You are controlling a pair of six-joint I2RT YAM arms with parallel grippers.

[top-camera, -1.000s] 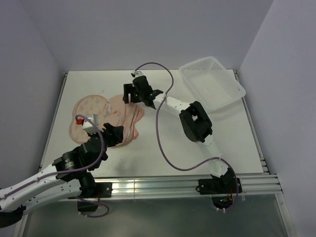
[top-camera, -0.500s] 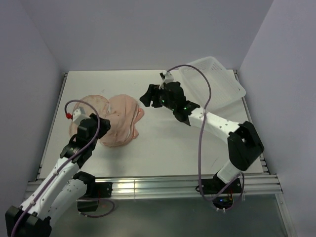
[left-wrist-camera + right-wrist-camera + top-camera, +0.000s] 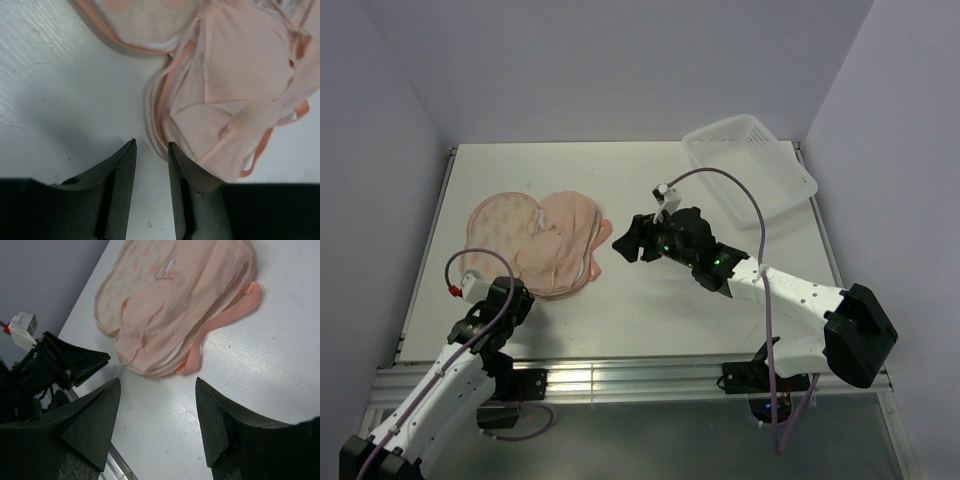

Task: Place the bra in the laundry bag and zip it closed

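The pale peach bra [image 3: 567, 243] lies crumpled over the right lobe of the cream, orange-printed laundry bag [image 3: 498, 218] at the table's left. In the left wrist view the bra [image 3: 240, 75] is just past my fingertips, with the bag [image 3: 145, 20] beyond it. My left gripper [image 3: 520, 292] [image 3: 150, 147] sits at the bra's near-left edge, its jaws a narrow gap apart over bare table. My right gripper [image 3: 625, 240] [image 3: 157, 385] hovers right of the bra [image 3: 185, 305], wide open and empty. I cannot tell whether the bra is tucked inside the bag.
A white plastic lattice basket [image 3: 750, 165] stands at the back right. The right wrist view shows the left gripper [image 3: 75, 362] near the table's front rail. Grey walls close in the left, back and right sides.
Both arms have drawn back toward the near edge. The right gripper moved from behind the bra to its right side. The left gripper's jaws have narrowed and it has backed off the bra.
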